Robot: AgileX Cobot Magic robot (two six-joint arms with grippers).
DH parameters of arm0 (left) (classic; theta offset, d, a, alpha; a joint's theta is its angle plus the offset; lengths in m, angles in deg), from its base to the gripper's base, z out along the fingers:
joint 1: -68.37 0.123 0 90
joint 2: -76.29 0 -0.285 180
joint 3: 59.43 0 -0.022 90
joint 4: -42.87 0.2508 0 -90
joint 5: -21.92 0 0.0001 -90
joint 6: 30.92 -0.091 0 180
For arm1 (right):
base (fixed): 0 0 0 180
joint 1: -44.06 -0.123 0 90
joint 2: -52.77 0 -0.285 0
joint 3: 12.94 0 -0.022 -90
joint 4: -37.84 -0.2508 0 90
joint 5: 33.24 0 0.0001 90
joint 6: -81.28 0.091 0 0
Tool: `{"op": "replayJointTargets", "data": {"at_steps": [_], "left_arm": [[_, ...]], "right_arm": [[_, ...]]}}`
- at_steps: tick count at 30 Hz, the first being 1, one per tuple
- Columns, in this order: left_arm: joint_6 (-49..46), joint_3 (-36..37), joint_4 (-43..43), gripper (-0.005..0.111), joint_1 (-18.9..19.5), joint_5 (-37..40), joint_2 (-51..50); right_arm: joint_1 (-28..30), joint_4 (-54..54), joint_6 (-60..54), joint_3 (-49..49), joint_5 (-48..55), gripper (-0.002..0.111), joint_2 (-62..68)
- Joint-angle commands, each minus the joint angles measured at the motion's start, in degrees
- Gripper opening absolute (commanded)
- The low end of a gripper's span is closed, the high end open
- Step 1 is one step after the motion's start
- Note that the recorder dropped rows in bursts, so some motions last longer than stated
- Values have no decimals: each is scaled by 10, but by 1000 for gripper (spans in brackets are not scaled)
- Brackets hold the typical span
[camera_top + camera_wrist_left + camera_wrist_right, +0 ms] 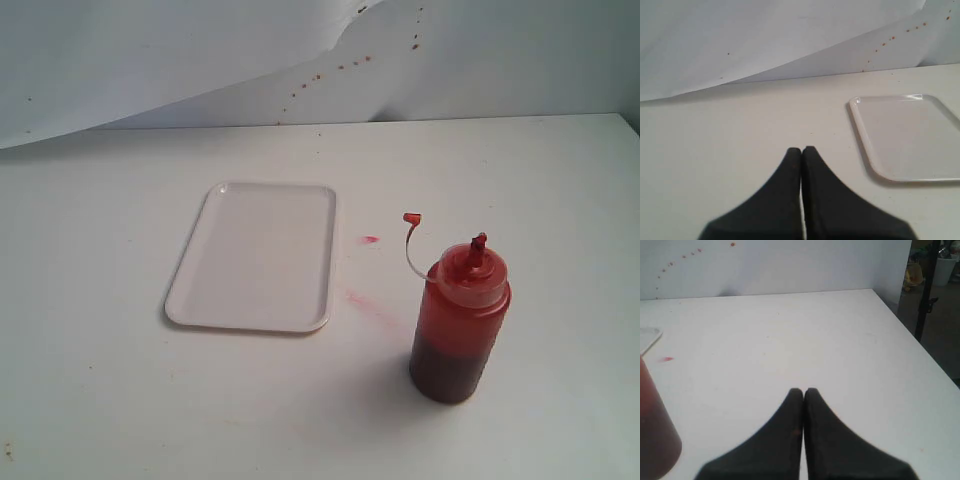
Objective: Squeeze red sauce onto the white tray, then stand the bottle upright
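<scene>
Black fingers of the left gripper (801, 150) are pressed together tip to tip, holding nothing, and they hang low over the white table (715, 150), pointing across it toward the white backdrop sheet (740, 35). The white tray (910, 135) lies flat on the table near those fingers, apart from them and off to one side. The right gripper (803, 391) is likewise closed on itself with nothing between its fingers, hovering over open tabletop and aimed at the far edge. The bottle (652, 425) stands close beside it at the picture's margin, blurred, and not touched by the fingers.

From the exterior view the bottle (460, 320) stands upright on the table to the right of the tray (255, 258), well apart from it. The red sauce (447, 372) fills the bottle's lower part as a dark band. Its pointed nozzle (479, 243) is uncovered, and the small tip cap (412, 218) sticks up on its tether to the left of the cap. Between tray and bottle the table carries a small red spot (371, 240) and a faint pink streak (362, 300). Brownish specks (340, 68) dot the backdrop sheet above the table. Neither gripper's path to the bottle can be judged from these views.
</scene>
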Motion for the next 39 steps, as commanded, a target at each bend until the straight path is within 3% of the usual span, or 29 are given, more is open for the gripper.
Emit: {"op": "replayJointTargets", "data": {"at_steps": [1,32,35,39], "left_arm": [[1,3,0,0,0,-4,1],[1,3,15,0,0,-4,1],[15,3,-9,0,0,-56,1],[27,3,-7,0,0,-242,1]], "right_arm": [[-1,-3,-1,1,-2,0,-3],[-1,-3,-1,1,-2,0,-3],[-1,-3,-1,1,-2,0,-3],[-1,-3,-1,1,-2,0,-3]]}}
